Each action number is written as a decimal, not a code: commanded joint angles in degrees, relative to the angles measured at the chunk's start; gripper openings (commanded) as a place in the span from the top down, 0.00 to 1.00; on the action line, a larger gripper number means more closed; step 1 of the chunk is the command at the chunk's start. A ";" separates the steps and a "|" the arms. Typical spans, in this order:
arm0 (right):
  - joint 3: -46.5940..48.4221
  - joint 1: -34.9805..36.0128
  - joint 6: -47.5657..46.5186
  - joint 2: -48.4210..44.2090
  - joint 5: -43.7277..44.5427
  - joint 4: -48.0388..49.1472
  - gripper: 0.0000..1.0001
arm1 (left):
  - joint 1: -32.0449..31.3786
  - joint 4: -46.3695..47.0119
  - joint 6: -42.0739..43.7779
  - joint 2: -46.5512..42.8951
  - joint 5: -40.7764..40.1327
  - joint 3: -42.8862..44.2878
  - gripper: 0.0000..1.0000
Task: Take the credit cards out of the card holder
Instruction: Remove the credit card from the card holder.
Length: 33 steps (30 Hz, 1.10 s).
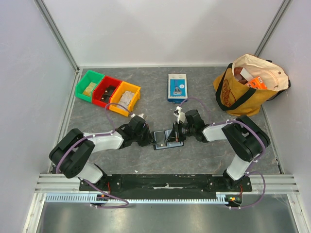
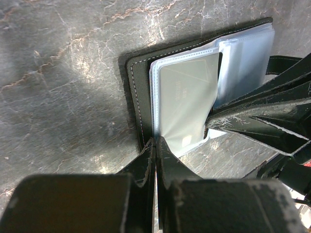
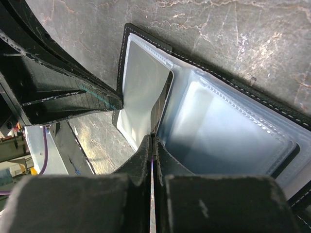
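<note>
I see the card holder point(image 1: 161, 140) lying open and flat on the grey marbled table point(image 1: 204, 155), mid-table between the two arms. It is black leather with white stitching along the rim, and glossy clear plastic sleeves inside. A pale grey card point(image 2: 187, 99), thin with rounded corners, tilts up from the left-hand sleeve and is still within the holder's edges. My left gripper point(image 2: 155, 143) has its jaws pressed together at the stitched edge. My right gripper point(image 3: 152, 141) is clamped on the card's raised edge, though it may be pinching the sleeve instead. The coloured bins point(image 1: 108, 91), the blue-and-white box point(image 1: 177, 87) and the yellow bag point(image 1: 243, 92) stand well apart, towards the back.
</note>
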 commanded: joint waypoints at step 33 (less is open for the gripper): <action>3.27 -3.18 -4.39 -4.19 2.65 -10.67 1.00 | -3.85 -3.97 1.69 -0.78 -1.37 7.38 0.79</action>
